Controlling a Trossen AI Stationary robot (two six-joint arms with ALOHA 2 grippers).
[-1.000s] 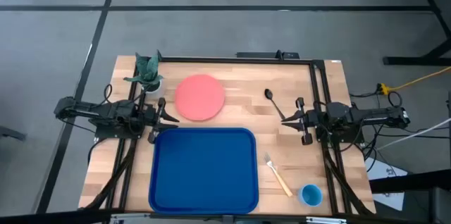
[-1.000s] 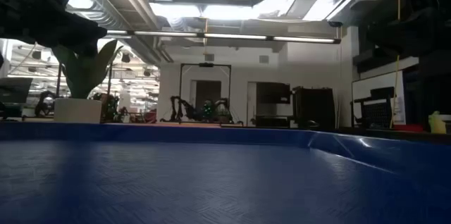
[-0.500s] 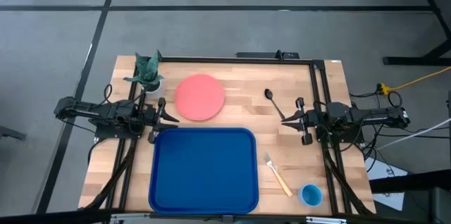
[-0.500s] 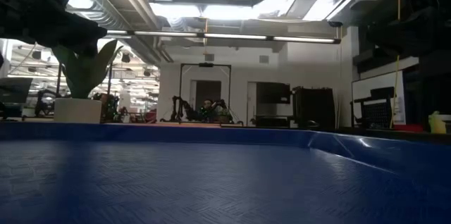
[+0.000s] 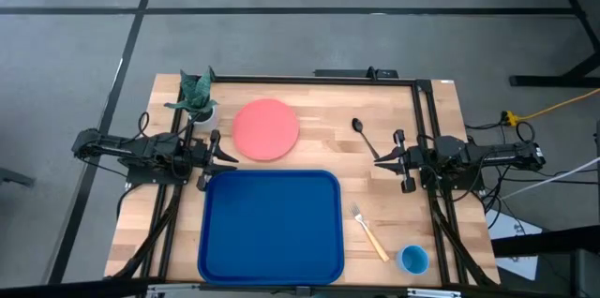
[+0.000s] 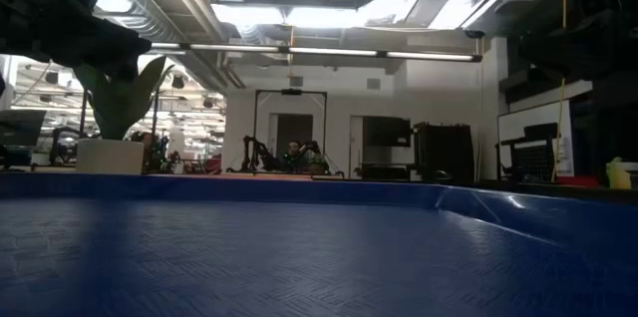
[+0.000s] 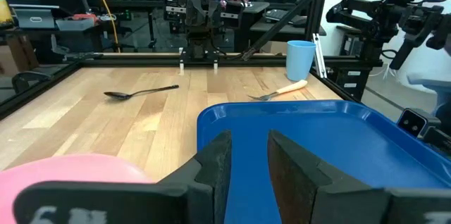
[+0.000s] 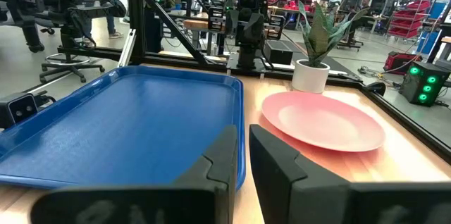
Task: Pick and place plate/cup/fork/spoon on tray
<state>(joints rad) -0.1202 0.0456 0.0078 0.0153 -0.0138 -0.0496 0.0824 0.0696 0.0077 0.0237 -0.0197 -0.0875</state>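
Both arms parked at table sides, tray [image 5: 270,226] bare
Left gripper [image 5: 214,149] fingers slightly apart, right gripper [image 5: 382,159] nearly together, neither holding anything

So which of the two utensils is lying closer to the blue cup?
The fork with the tan handle, just beside the cup; the dark spoon lies farther back.

I see tray [image 8: 134,122]: blue plastic w/ textured floor, slight sheen. Plate [image 8: 323,120]: smooth, semi-gloss pink. Table [image 7: 106,115]: pale wood planks, matt. Spoon [image 7: 139,92]: dark, shiny. Cup [image 7: 300,60]: smooth blue plastic.
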